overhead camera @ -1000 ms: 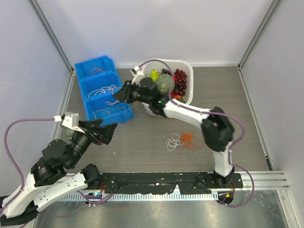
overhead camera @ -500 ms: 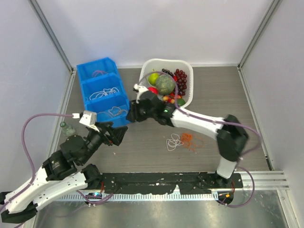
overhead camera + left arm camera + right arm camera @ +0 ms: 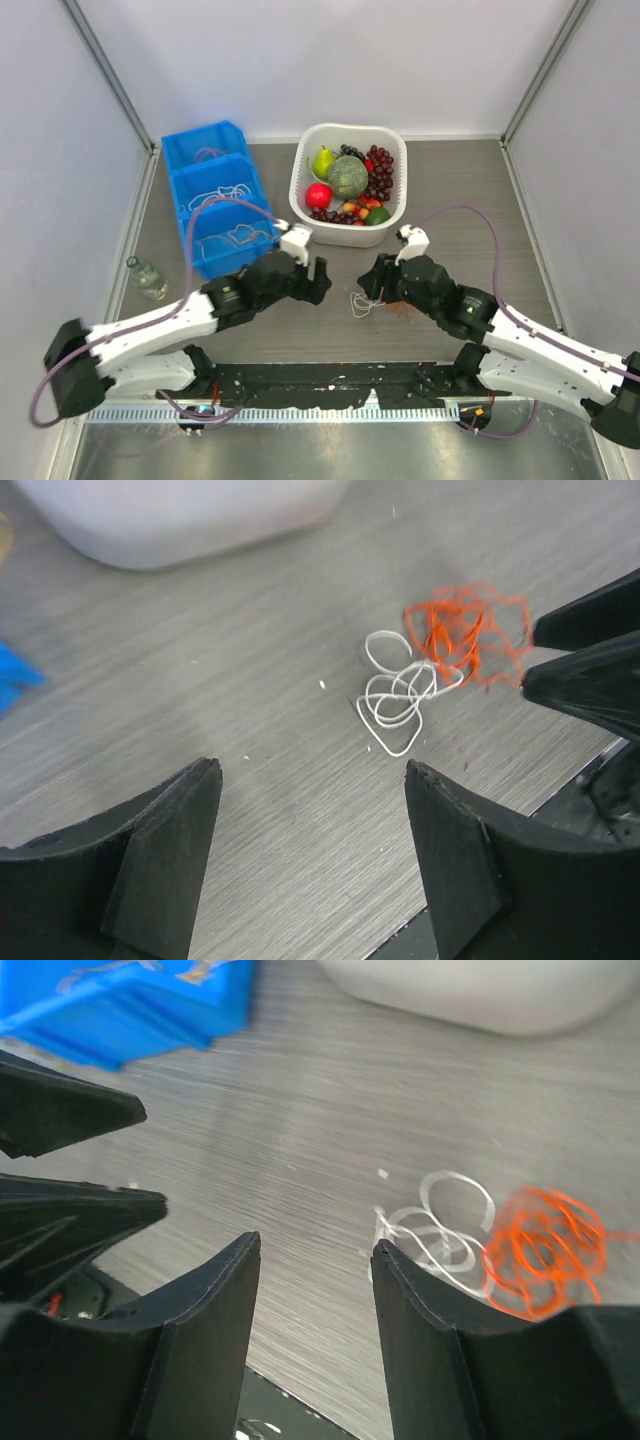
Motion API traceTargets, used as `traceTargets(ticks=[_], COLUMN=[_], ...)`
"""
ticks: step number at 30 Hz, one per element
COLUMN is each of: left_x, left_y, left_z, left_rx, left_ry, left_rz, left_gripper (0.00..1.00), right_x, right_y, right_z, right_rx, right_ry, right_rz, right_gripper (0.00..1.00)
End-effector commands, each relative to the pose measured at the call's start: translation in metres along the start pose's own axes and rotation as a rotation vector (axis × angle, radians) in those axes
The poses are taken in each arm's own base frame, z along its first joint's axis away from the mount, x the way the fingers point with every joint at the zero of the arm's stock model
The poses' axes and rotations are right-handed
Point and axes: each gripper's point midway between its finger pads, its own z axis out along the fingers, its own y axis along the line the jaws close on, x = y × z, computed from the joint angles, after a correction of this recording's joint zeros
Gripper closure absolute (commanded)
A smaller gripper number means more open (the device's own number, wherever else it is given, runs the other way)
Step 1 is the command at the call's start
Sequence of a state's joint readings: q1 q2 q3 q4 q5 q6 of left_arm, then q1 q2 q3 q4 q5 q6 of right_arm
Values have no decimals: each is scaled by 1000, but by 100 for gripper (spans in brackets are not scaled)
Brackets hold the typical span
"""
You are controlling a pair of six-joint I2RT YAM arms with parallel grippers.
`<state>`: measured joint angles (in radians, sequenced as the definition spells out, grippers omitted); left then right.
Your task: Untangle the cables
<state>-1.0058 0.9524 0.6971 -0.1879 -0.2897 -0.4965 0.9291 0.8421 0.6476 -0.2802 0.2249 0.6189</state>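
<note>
Two cords make up the knot we have to part: a white cord [image 3: 398, 695] and an orange cord [image 3: 465, 635], lying on the table [image 3: 180, 670] with their loops overlapping where they meet.

Our left pincer [image 3: 310, 772] hangs low, its jaws wide apart with nothing between them. The white loops lie just ahead of it and slightly to one side, and the orange tuft lies beyond them. Our right pincer [image 3: 317, 1247] faces it from the other side, jaws likewise parted and empty. The white loops are ahead of it, and the orange tuft is just beside one fingertip.

We judge that each pincer should take one colour only. The left should pinch an outer white loop, clear of the overlap, and the right should shift over onto the orange tuft. The cords are thin and lie flat, so we should come down until the fingertips brush the table before closing. Then we should draw apart slowly and low, lest the whole knot lift as one.
</note>
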Motion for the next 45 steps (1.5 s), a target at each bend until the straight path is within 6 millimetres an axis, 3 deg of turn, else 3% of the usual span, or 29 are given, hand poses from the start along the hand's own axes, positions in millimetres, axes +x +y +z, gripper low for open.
traceTargets(ticks=[1, 2, 5, 8, 11, 15, 21, 27, 30, 32, 34, 40, 45], left_x=[23, 34, 60, 75, 82, 94, 105, 106, 98, 89, 78, 20, -38], left_y=[-42, -47, -63, -70, -73, -73, -74, -72, -74, -75, -74, -75, -62], left_z=[46, 55, 81, 101, 116, 131, 144, 142, 129, 121, 112, 71, 25], left_rx=[138, 159, 220, 239, 233, 216, 208, 206, 231, 243, 234, 249, 205], left_ry=[165, 215, 315, 359, 380, 422, 438, 450, 433, 417, 403, 266, 94], left_rz=[36, 51, 56, 41, 43, 47, 28, 39, 47, 57, 68, 135, 201], left_gripper=[25, 26, 18, 16, 16, 24, 21, 55, 71, 90, 100, 100, 100], right_x=[22, 24, 39, 48, 54, 61, 73, 86, 91, 93, 99, 115, 118], right_y=[-54, -58, -75, -87, -100, -111, -119, -135, -139, -141, -149, -178, -196], right_z=[-11, -12, -12, -9, -8, -4, 10, 21, 26, 30, 31, 28, 20], right_rx=[215, 226, 286, 339, 412, 474, 462, 438, 418, 425, 469, 604, 684], right_ry=[-33, -39, -37, -20, 2, 22, 46, 102, 106, 111, 121, 128, 102], right_rz=[139, 163, 212, 204, 184, 171, 192, 275, 312, 321, 332, 394, 454], right_gripper=[46, 46, 47, 47, 47, 48, 48, 49, 49, 49, 50, 61, 71])
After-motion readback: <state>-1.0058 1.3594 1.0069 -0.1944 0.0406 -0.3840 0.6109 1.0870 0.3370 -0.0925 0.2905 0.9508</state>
